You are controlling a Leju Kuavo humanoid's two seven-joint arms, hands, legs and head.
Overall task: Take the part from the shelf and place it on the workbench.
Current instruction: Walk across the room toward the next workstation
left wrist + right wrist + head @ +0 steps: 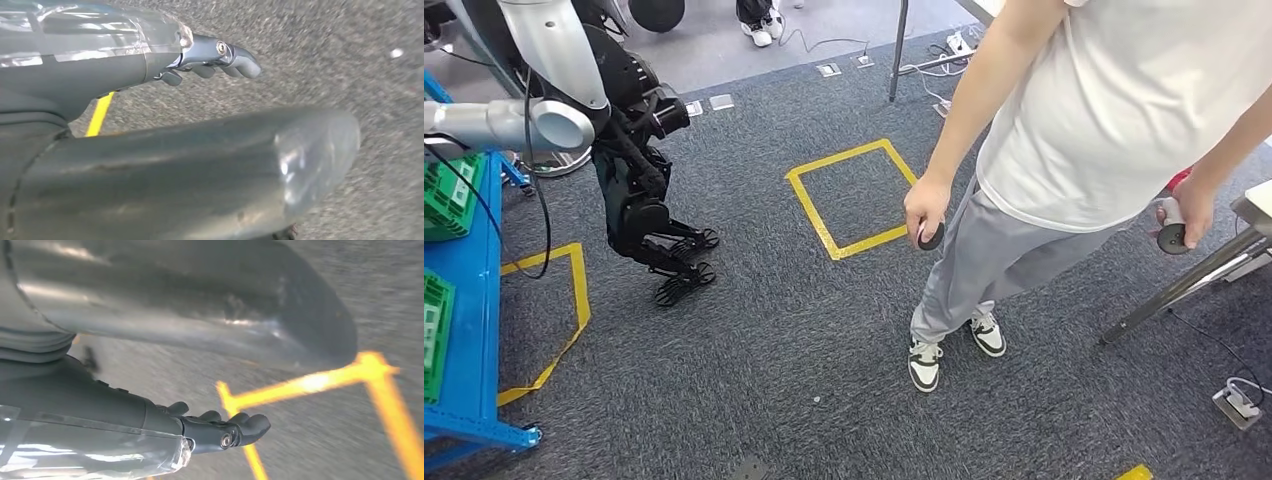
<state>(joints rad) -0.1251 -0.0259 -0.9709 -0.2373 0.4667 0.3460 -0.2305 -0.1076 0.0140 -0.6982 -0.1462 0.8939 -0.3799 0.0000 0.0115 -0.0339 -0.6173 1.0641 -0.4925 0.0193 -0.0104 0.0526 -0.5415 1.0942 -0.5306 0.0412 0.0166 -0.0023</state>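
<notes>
Blue shelf (469,330) with green crates (436,335) sits at 9 o'clock, nearer the left hand (210,62); both it and the right hand (220,427) hang loosely curled, holding nothing.

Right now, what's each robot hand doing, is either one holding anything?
Left robot hand: holds nothing, fingers loosely curled; open or closed cannot be told.
Right robot hand: the same.

Grey carpet floor (754,360), yellow tape squares (849,200)
</notes>
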